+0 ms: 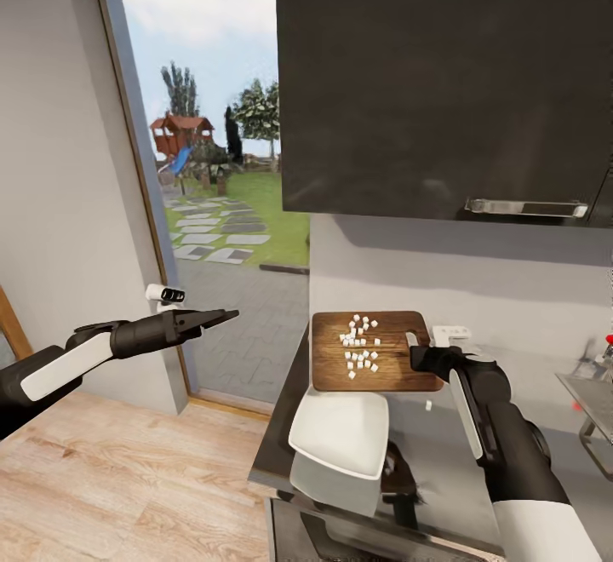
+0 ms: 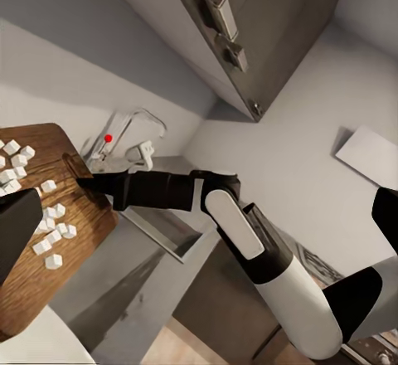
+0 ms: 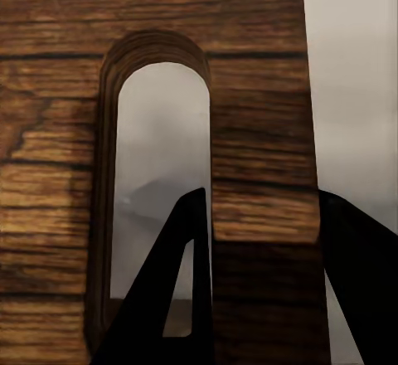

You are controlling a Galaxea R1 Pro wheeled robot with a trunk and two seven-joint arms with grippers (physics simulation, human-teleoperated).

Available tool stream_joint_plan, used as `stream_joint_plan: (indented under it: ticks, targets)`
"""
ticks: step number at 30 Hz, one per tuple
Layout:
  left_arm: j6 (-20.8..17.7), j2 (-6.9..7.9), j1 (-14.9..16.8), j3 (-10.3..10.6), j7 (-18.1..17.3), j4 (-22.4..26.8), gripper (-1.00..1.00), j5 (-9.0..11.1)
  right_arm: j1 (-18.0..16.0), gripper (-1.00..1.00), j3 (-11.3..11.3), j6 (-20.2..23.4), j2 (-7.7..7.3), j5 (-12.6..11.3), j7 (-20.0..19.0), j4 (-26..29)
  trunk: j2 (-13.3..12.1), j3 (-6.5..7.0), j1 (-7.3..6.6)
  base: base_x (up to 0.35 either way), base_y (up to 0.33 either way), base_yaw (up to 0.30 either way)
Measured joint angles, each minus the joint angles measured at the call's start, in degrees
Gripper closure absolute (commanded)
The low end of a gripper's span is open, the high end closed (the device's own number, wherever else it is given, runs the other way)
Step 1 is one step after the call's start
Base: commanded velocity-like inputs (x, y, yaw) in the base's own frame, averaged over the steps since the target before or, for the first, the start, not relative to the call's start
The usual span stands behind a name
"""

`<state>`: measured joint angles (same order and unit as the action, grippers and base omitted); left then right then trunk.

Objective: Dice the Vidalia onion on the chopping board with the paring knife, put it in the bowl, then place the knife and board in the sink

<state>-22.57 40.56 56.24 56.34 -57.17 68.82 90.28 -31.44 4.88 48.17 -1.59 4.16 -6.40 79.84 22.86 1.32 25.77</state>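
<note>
Right arm, black and white, nearest the head camera: forearm reaches forward over the countertop, right gripper (image 1: pixel 419 358) at the right end of the board. In the right wrist view its two dark fingers (image 3: pixel 178 299) straddle the wooden strip beside the slot, one passing through the slot; jaws clenched on the chopping board.

Wall cabinet, matt black slab front (image 1: pixel 443 77) with a long steel bar handle; top and right side cut off by the frame.

Glossy dark grey countertop (image 1: pixel 443 468), over dark cabinet fronts; front edge partly hidden by the arm.

Dark brown rectangular wooden chopping board (image 1: pixel 332 370), visible grain, rounded corners, slot handle hole (image 3: pixel 157 182) at the right end. Held up above the back left of the countertop.

Shallow white squarish bowl (image 1: pixel 340 434), rounded corners, smooth; just in front of the board, on the counter near its left edge.

Left arm, black and white, extended level over the pale wood plank floor (image 1: pixel 111 477), well apart from the counter. Left gripper (image 1: pixel 223 317) slim and dark; fingers wide open, holding nothing.

Stainless-steel sink (image 1: pixel 592 400), at the right edge, mostly cut off; chrome tap with red dot (image 2: pixel 112 137).

Small white diced onion cubes (image 1: pixel 359 349), scattered mid-board; one stray cube (image 1: pixel 428 406) on the counter.
</note>
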Motion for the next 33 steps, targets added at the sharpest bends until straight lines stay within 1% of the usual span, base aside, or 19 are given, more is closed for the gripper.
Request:
stream_joint_plan:
  ticks: [7, 12, 16, 22, 33]
  targets:
    - [-0.08, 0.00, 0.00, 0.00, -0.04, 0.00, -1.00, 0.00, 0.00, 1.00, 0.04, -0.52, 0.00, -0.25, -0.05, -0.13, 0.00, 0.00, 0.00, -0.099, 0.000, 0.000]
    - [-0.08, 0.00, 0.00, 0.00, -0.05, 0.00, -1.00, 0.00, 1.41, 1.00, 0.03, -1.47, 0.00, -0.46, -0.07, -0.18, 0.00, 0.00, 0.00, -0.100, 0.000, 0.000]
    - [-0.08, 0.00, 0.00, -0.01, -0.05, 0.00, -1.00, 0.00, 1.62, 1.00, -0.01, -1.78, 0.00, -0.44, -0.02, -0.17, 0.01, 0.00, -0.01, -0.072, 0.000, 0.000]
    - [-0.08, 0.00, 0.00, 0.00, -0.05, -0.02, -1.00, 0.00, 1.67, 1.00, -0.01, -1.84, 0.00, -0.22, 0.02, -0.18, 0.01, 0.00, -0.01, -0.010, 0.000, 0.000]
    - [-0.07, -0.02, 0.00, -0.01, -0.05, -1.20, -1.00, 0.07, 1.67, 1.00, -0.02, -2.03, 0.00, -0.02, 0.00, -0.18, 0.00, 0.00, -0.01, 0.054, 0.000, 0.000]
